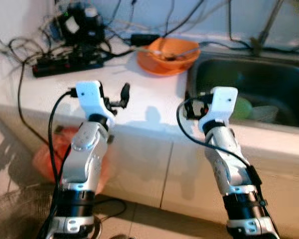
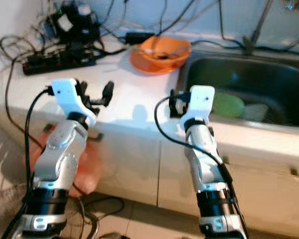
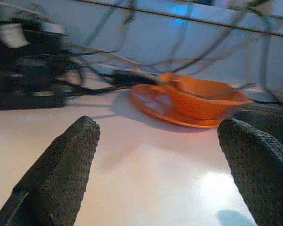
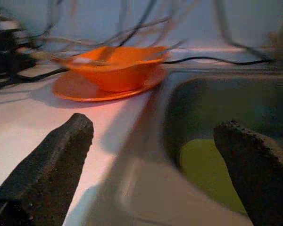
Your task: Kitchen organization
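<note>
Both arms are raised over the front edge of the white surface (image 1: 139,99), and each claw is spread wide and empty. The left claw (image 3: 155,160) points across bare surface toward the orange plastic bowl (image 1: 172,54), which sits on a matching orange plate (image 1: 152,64) near the back wall, just beside the dark metal sink (image 1: 249,79). The right claw (image 4: 155,160) hovers at the sink's near corner, above a green dish (image 1: 241,107) in the basin. The likely step is reaching for the bowl. Approach low, avoid the tangled black cables (image 1: 84,45), and straddle the rim before closing.
</note>
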